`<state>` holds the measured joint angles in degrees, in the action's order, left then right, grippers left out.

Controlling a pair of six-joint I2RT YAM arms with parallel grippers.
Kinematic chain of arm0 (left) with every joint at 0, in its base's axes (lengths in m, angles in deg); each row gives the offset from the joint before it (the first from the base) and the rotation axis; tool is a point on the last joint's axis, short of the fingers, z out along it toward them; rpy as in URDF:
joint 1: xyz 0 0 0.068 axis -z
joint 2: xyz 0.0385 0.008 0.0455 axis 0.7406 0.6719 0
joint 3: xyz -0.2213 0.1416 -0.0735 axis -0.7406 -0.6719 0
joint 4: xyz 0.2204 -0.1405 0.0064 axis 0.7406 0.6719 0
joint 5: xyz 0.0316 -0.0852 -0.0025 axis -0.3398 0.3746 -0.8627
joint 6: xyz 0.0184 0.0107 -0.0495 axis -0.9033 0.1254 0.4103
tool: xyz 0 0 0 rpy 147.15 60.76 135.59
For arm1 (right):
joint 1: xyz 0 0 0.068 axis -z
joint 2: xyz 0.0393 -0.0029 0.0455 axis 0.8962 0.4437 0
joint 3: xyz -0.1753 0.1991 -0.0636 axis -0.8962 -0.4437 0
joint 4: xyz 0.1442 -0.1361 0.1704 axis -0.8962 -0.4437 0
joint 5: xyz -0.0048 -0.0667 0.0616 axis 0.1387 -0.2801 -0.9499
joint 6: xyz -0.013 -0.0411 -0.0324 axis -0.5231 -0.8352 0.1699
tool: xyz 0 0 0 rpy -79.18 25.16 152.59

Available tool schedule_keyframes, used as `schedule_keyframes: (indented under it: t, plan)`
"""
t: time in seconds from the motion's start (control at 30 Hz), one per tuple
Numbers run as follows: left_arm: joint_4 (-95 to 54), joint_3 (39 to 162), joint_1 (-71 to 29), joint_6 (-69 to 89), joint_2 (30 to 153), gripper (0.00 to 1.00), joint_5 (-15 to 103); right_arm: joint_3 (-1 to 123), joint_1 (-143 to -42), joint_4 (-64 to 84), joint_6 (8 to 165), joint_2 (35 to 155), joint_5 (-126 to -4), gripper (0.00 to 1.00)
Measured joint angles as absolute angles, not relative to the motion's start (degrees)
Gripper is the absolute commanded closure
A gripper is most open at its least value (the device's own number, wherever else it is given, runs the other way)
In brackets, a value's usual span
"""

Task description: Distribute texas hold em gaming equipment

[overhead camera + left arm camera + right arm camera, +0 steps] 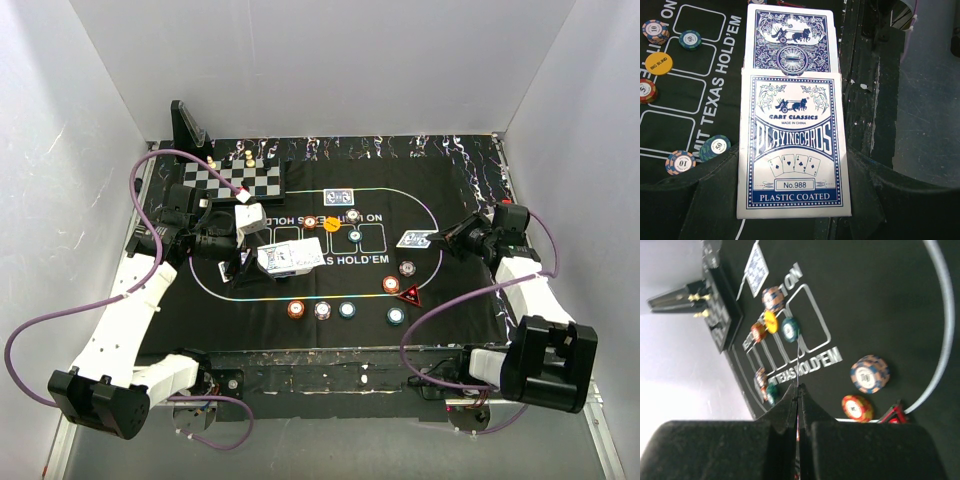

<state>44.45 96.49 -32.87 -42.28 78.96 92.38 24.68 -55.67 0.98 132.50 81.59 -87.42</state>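
**Deck box clamped on the left, one card pinched on the right**

A black felt mat (460,290) printed with white "NO LIMIT TEXAS HOLD'EM" lettering and card outlines covers most of the table. The left arm hides part of its left end. At the far-left corner sits a black-and-white chessboard (240,180), its pieces too small to identify.

The left gripper (795,170) is clamped across a blue-and-white printed card box (792,150) above the mat's left end. The box is open at its far end, and a blue-patterned deck (790,40) sticks partly out; the number of cards cannot be told.

The right gripper (799,396) has its black fingers pressed together on a single blue-backed playing card (418,238) over the mat's right end. Its wrist camera shows the card only edge-on, as a thin pale line. Another card (340,196) lies face down at the oval's far edge.

Round striped poker chips (322,310) lie scattered on the mat, three of them in a row near the front. A yellow "BIG BLIND" disc (659,64) rests among the central boxes. A red triangular marker (411,297) lies towards the right, half hidden behind a finger in the right wrist view.
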Motion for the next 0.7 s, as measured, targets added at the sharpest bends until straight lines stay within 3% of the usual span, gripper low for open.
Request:
schedule_keyframes:
  t: [0.5, 0.7]
  plan:
    - [44.45, 96.49, -33.04, -42.30, 78.96, 0.59, 92.38, 24.68, -52.74, 0.39, 126.78, 91.41, -76.53, 0.99]
    - [44.62, 96.49, -33.04, -42.52, 78.96, 0.59, 92.40, 24.35, -52.74, -2.75, 125.66, 91.39, -73.15, 0.66]
